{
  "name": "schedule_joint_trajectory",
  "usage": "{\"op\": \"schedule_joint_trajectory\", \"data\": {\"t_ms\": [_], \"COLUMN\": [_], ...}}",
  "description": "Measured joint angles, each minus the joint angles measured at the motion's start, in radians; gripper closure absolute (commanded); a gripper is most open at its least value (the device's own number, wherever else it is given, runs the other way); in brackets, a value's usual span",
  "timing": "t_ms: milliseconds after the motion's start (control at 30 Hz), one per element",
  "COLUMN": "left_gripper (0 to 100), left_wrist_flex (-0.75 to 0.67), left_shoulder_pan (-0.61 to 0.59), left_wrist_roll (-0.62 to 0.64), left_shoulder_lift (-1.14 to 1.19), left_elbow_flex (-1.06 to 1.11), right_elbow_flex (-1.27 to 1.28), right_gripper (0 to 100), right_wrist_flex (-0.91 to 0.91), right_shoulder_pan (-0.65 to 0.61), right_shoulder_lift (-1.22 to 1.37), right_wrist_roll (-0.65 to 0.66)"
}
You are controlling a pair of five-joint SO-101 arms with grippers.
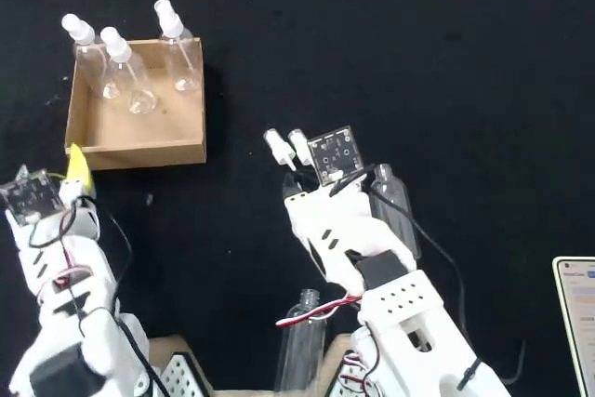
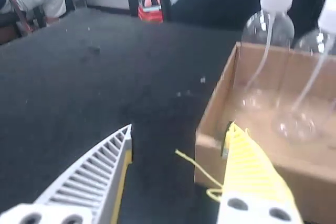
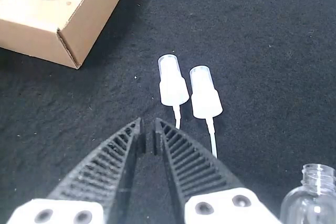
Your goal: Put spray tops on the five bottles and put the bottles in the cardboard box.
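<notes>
A clear plastic bottle without a top (image 1: 302,341) lies between the arm bases on the black cloth-covered desk (image 1: 446,72); a second uncapped bottle (image 1: 395,206) lies beside the right arm. The right gripper (image 3: 148,123) has its black jaws nearly together, holding nothing, just short of two loose white spray tops (image 3: 172,85). The left gripper (image 2: 179,129) has its jaws spread wide, the yellow one at the near wall of the brown cardboard box (image 1: 139,153). Inside the box stand three capped bottles (image 1: 130,81).

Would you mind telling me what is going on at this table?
It is a capping-and-boxing job, partly done. Three capped bottles stand in the box. The right gripper, nearly shut and empty, sits by two loose tops; two uncapped bottles are nearby. The left gripper, open, hangs at the box's corner.
</notes>
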Motion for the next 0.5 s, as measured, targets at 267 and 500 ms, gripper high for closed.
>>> {"op": "schedule_joint_trajectory", "data": {"t_ms": [267,500], "left_gripper": [73,73], "left_wrist_flex": [0.123,0.534], "left_shoulder_pan": [0.055,0.123], "left_wrist_roll": [-0.183,-0.212], "left_shoulder_lift": [-0.155,-0.328], "left_elbow_flex": [0.040,0.041], "right_elbow_flex": [0.000,0.000], "right_gripper": [96.6,96.6], "right_wrist_flex": [0.000,0.000], "right_shoulder_pan": [0.000,0.000], "right_shoulder_lift": [0.000,0.000], "right_wrist_roll": [0.000,0.000]}}
